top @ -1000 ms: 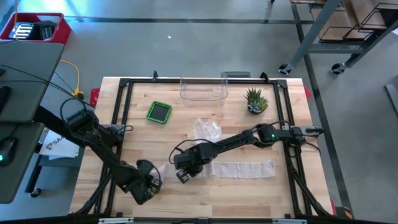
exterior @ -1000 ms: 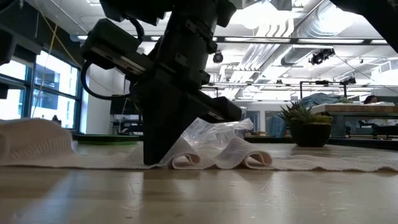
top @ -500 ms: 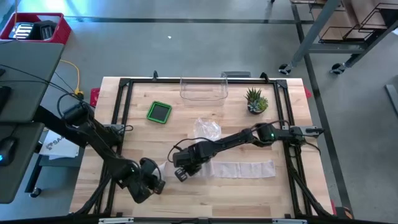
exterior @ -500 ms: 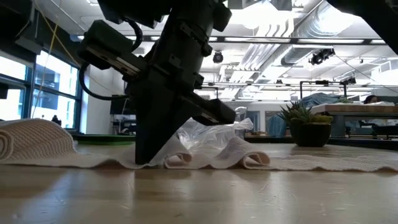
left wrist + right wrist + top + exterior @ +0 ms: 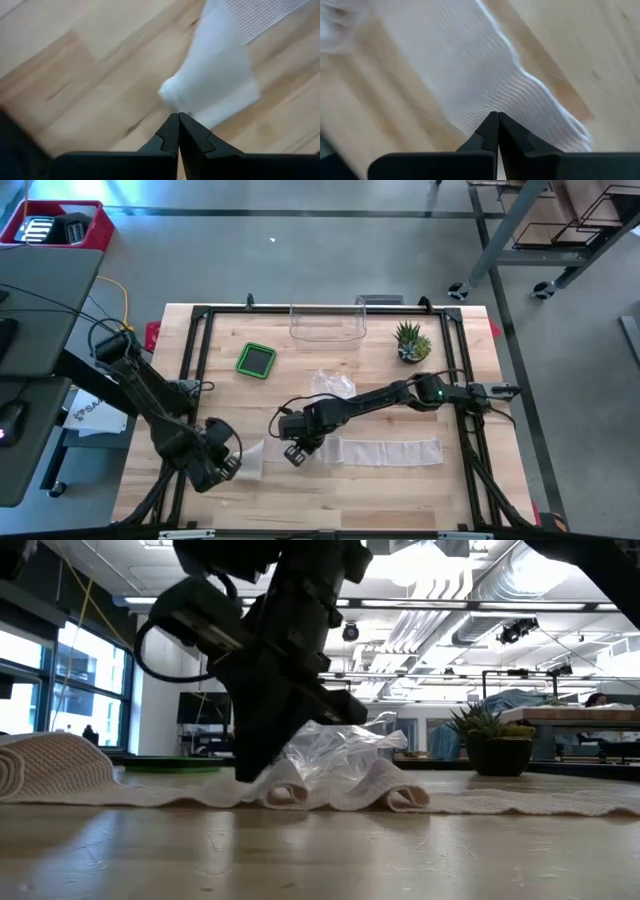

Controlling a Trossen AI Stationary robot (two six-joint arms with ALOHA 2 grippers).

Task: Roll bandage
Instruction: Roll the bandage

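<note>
the left gripper (image 5: pixel 222 463), pinched shut on the loose end of the bandage, has lifted it off the counter (image 5: pixel 330 500), while the right gripper (image 5: pixel 293 452), also pinched shut, has been slid along the bunched end, so rolling is judged barely begun.

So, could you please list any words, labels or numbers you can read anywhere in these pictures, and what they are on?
No text reads in full.
White sheet on the floor beside the table, left side: dark print beginning "SA", the rest hidden by the left arm and too small.
Bandage, green container, plant pot: no markings visible.

Left gripper (image 5: pixel 178 116) and right gripper (image 5: pixel 497 116) low (jaws closed).
</note>
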